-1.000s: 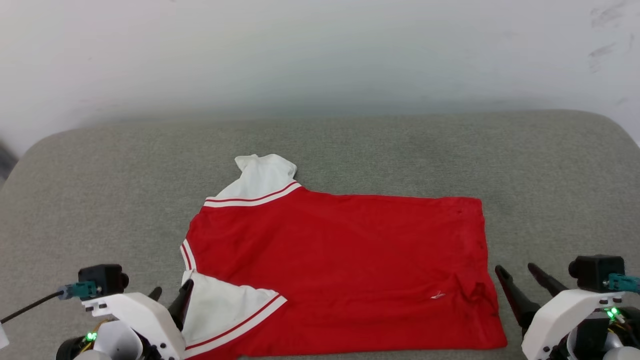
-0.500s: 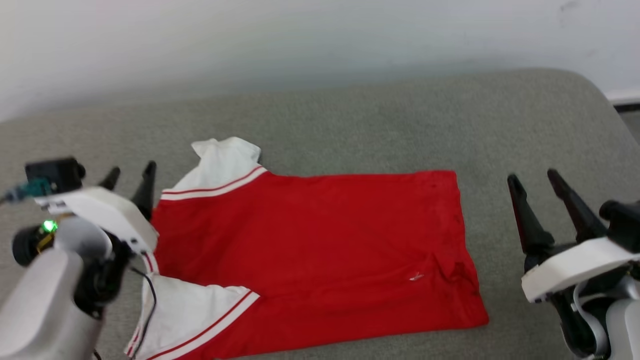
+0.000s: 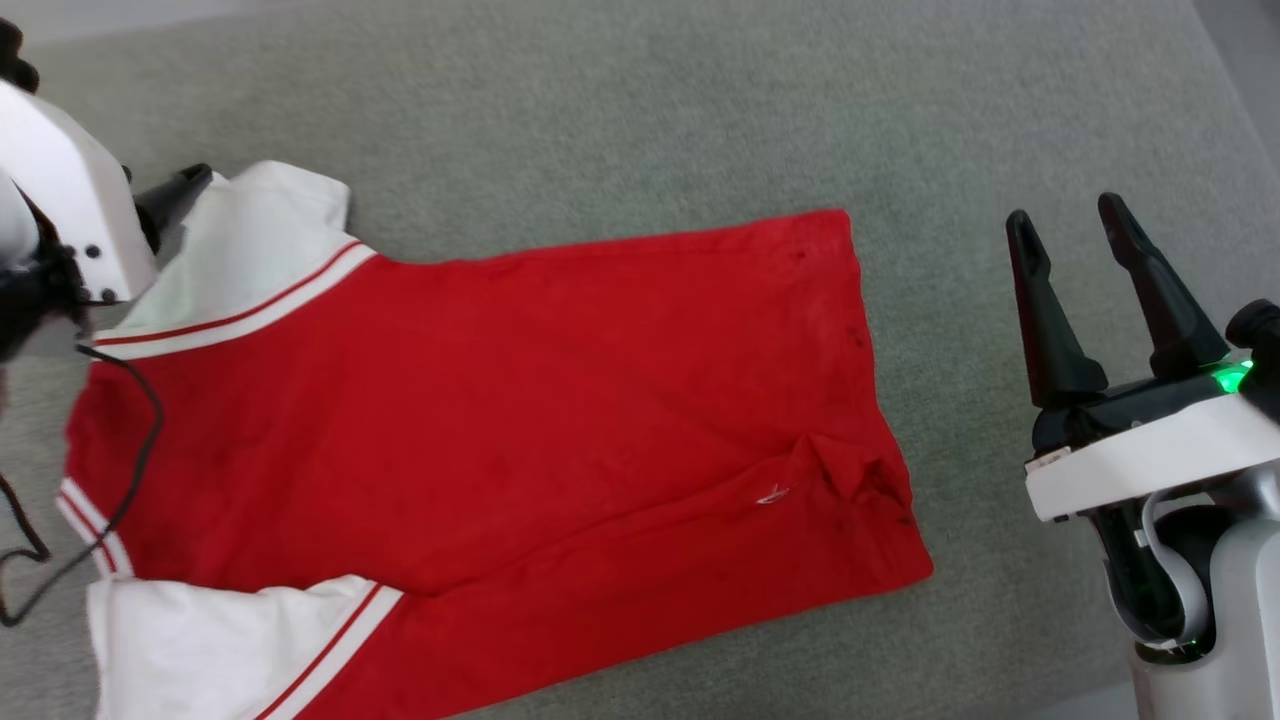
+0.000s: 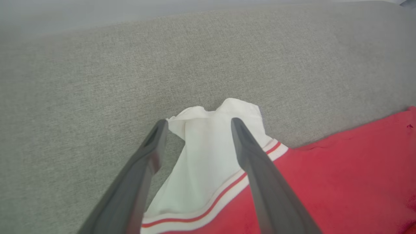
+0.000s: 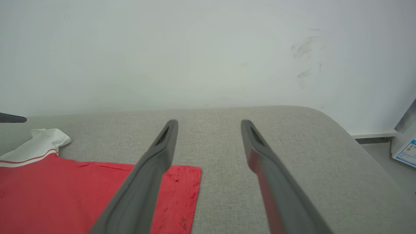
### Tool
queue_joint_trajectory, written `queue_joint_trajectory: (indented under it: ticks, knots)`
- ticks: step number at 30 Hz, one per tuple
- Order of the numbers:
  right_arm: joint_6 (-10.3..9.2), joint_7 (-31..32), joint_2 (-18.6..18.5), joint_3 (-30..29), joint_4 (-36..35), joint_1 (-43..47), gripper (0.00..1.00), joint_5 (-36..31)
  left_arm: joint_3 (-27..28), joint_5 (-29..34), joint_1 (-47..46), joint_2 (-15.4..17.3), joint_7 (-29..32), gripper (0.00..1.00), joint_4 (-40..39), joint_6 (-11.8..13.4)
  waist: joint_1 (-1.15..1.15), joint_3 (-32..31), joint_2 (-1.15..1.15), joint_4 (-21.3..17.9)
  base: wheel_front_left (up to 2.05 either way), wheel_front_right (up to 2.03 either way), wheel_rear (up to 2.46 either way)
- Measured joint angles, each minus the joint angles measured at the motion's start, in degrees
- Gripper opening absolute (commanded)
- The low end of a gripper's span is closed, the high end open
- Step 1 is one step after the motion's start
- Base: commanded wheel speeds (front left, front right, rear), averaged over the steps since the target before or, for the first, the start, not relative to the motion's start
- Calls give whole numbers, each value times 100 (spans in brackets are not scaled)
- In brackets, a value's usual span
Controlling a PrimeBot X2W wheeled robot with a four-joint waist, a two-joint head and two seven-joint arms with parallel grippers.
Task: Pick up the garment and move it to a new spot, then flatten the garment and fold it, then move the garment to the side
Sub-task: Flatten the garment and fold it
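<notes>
**Head view.** The garment [image 3: 480, 400] is spread nearly flat on the grey cushion [image 3: 620, 110], with the sleeves toward the robot's left and the hem toward its right. A pucker is seen near the hem. The right gripper [image 3: 1065, 214] is held high beside the hem, jaws apart and empty.

**Left wrist view.** The left gripper [image 4: 199, 124] is poised with jaws spread astride the crumpled far sleeve [image 4: 208, 156]. It is judged placed so that the sleeve can be smoothed out. Contact cannot be told.

**Right wrist view.** The hem's far corner is seen between the parted fingers, well below them.
</notes>
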Motion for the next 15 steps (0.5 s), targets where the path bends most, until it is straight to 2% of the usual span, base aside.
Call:
queue_joint_trajectory:
  ticks: [6,11,12,13,14,15]
  knots:
    - [0,-75,130,101,85,-35,100,62,-211,-22,-377,294,1088,100,145,97,0,514,0,-292,0,0,0]
    - [0,-107,186,191,253,-69,100,176,-238,-49,-513,346,1439,100,258,263,-1,806,0,-464,0,0,0]
    - [0,-107,188,200,282,-86,100,188,-223,-110,-531,345,1514,71,286,308,-1,839,0,-491,0,0,0]
    - [0,-105,193,204,312,-109,100,201,-200,-162,-542,336,1562,12,316,366,-1,864,0,-514,0,0,0]
    - [0,-87,194,209,337,-122,100,219,-185,-197,-543,325,1584,0,348,400,-1,879,0,-530,0,0,0]
    - [0,-81,193,210,361,-127,100,248,-175,-200,-544,313,1588,0,370,428,-1,882,0,-540,0,0,0]
